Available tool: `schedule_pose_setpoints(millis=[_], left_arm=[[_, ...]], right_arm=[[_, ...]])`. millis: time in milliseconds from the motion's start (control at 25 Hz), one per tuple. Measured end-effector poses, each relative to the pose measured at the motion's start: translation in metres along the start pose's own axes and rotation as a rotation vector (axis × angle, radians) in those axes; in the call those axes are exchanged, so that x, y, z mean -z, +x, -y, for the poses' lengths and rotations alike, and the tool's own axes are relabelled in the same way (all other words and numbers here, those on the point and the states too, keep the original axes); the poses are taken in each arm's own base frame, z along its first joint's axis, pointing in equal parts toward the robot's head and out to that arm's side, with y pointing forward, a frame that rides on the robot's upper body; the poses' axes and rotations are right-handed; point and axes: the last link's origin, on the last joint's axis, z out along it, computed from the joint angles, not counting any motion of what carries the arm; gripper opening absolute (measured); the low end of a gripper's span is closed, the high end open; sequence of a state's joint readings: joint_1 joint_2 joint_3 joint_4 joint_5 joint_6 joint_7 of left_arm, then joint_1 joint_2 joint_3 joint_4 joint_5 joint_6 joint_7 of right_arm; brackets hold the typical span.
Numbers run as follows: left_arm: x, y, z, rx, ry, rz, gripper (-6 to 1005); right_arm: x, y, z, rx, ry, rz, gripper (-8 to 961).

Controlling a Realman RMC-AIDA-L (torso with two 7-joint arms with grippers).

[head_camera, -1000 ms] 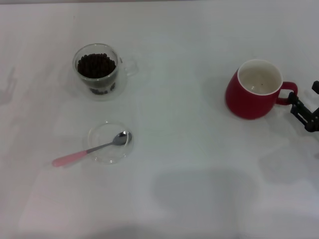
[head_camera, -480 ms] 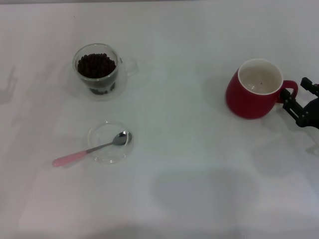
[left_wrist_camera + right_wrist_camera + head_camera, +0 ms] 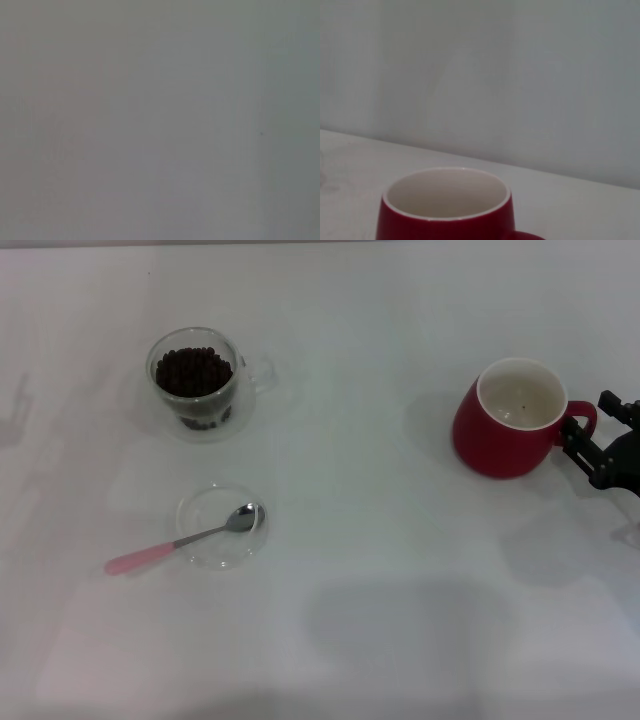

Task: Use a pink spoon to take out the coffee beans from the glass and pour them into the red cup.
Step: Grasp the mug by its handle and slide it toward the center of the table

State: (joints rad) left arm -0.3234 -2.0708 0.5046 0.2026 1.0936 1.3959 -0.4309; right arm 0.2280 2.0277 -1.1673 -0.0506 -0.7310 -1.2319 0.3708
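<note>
Now right claw [image 3: 592, 438] open at red cup [image 3: 505, 420] handle, table edge; left claw unseen.

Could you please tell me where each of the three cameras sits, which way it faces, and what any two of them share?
Head view: on the robot's head, looking forward and down at the white table with the glass, pink spoon and red cup; only the right gripper shows, by the cup's handle.
Left wrist view: on the left arm, facing a blank grey surface; none of the robot shows.
Right wrist view: on the right arm, low, facing the red cup side-on; no jaws show.
Shared: head and right wrist views both show the red cup.
</note>
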Motion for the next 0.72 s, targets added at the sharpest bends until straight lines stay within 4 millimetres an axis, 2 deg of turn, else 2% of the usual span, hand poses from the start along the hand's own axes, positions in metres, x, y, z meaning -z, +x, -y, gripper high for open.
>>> schedule_pose_setpoints(millis=[280,480,720], left_arm=[[0.0007,-0.0002,0.0003,0.000,0.001,0.001,593],[0.0028,-0.0010,0.0015,-0.001,0.007,0.006,593],[0.0023,-0.0007,0.0029,-0.007,0.010,0.008,593]], right_arm=[[-0.0054,-0.0005,0.0018,-0.007,0.005,-0.013,602],[-0.0055,-0.0010,0.0023,-0.008,0.008,-0.009,475],[-0.0051,-0.0038,-0.0001,-0.007,-0.007,0.011,274]])
